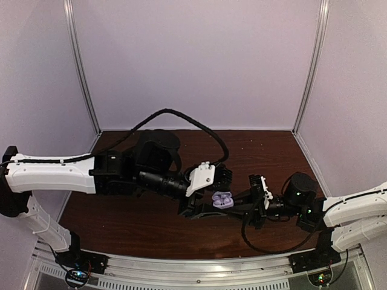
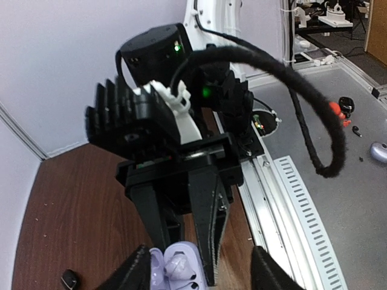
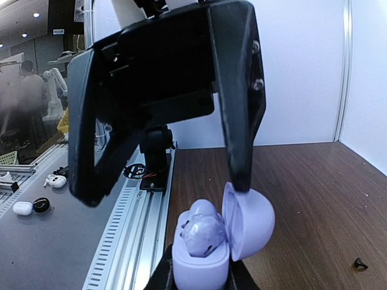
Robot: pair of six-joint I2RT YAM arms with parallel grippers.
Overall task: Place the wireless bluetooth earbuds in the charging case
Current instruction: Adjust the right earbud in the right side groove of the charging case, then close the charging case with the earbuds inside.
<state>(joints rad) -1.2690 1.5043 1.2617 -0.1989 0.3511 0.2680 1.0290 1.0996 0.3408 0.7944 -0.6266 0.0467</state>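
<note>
A lavender charging case [image 3: 202, 266] stands open, its lid [image 3: 254, 223] up at the back. Two pale earbuds sit in its sockets, one on the left and one on the right. My right gripper [image 3: 202, 279] is shut on the case body, well above the table. The case also shows in the top view [image 1: 222, 199] and in the left wrist view [image 2: 178, 269]. My left gripper [image 3: 160, 187] is open over the case, with one fingertip [image 3: 239, 178] at the lid's top edge. A tiny black item [image 3: 361, 263], perhaps a black earbud, lies on the table.
The brown table [image 1: 151, 223] is walled by pale panels on three sides. A slotted metal rail [image 3: 130, 229] runs along its near edge. The left arm's black cable [image 2: 314, 115] loops nearby. Small cases [image 3: 24, 208] lie on a grey bench beyond the rail.
</note>
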